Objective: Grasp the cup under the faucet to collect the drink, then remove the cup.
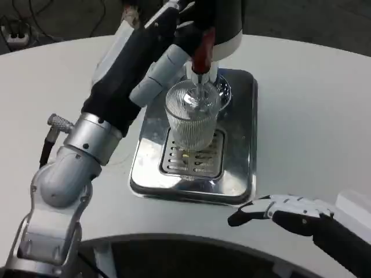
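Observation:
A clear ribbed cup (192, 119) stands upright on the slotted grate of the shiny metal drip tray (240, 145), right under the faucet (204, 81). A red tap handle (203, 51) rises above the faucet. My left arm reaches across from the lower left, and its hand (177, 26) is up at the top of the handle, against the dark dispenser body. How its fingers lie there is hidden. My right hand (278, 211) hovers well above the table at the lower right, in front of the tray, fingers stretched out and holding nothing.
The round white table (313, 116) curves away at the front edge just below the tray. The black and white dispenser body (226, 23) stands behind the tray. A power strip (14, 36) lies on the floor at the far left.

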Robot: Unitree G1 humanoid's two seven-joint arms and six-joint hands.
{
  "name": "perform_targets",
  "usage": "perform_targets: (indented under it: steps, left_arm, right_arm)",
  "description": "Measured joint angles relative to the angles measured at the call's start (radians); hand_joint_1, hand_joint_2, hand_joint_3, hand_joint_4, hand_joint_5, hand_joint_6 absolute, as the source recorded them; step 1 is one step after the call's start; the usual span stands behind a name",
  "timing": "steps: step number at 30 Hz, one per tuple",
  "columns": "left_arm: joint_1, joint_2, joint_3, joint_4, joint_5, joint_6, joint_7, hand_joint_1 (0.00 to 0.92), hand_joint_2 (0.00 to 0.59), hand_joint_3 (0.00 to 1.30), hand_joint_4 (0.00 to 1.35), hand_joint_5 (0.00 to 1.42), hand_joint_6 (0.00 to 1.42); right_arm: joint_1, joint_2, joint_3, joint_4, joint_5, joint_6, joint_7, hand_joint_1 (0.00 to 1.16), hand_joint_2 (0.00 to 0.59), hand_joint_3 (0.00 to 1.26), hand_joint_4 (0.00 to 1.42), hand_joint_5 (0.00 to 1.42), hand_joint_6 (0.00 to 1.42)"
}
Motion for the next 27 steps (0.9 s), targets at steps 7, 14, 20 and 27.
perform_targets:
  steps: [7, 14, 20, 27]
  left_arm:
    - [-0.034, 0.048, -0.009, 0.041, 0.039, -0.028, -0.071, 0.000, 0.077, 0.15, 0.14, 0.22, 0.18]
    - [-0.043, 0.072, -0.012, 0.073, 0.058, -0.048, -0.110, 0.000, 0.072, 0.15, 0.15, 0.22, 0.18]
    - [-0.054, 0.112, -0.032, 0.075, 0.098, -0.084, -0.130, 0.000, 0.074, 0.16, 0.16, 0.24, 0.16]
    - [-0.074, 0.151, -0.048, 0.100, 0.146, -0.139, -0.135, 0.000, 0.073, 0.17, 0.16, 0.23, 0.13]
  right_arm:
    - [-0.002, 0.000, 0.000, 0.000, 0.001, -0.003, -0.001, 0.52, 0.448, 0.30, 0.21, 0.16, 0.13]
    - [-0.023, 0.003, 0.026, 0.000, -0.004, -0.002, -0.004, 0.52, 0.448, 0.30, 0.21, 0.16, 0.13]
    - [-0.035, 0.004, 0.035, 0.000, -0.005, 0.009, -0.004, 0.52, 0.448, 0.30, 0.22, 0.16, 0.13]
    - [-0.058, 0.004, 0.050, 0.000, -0.021, 0.020, -0.004, 0.52, 0.448, 0.30, 0.22, 0.16, 0.13]
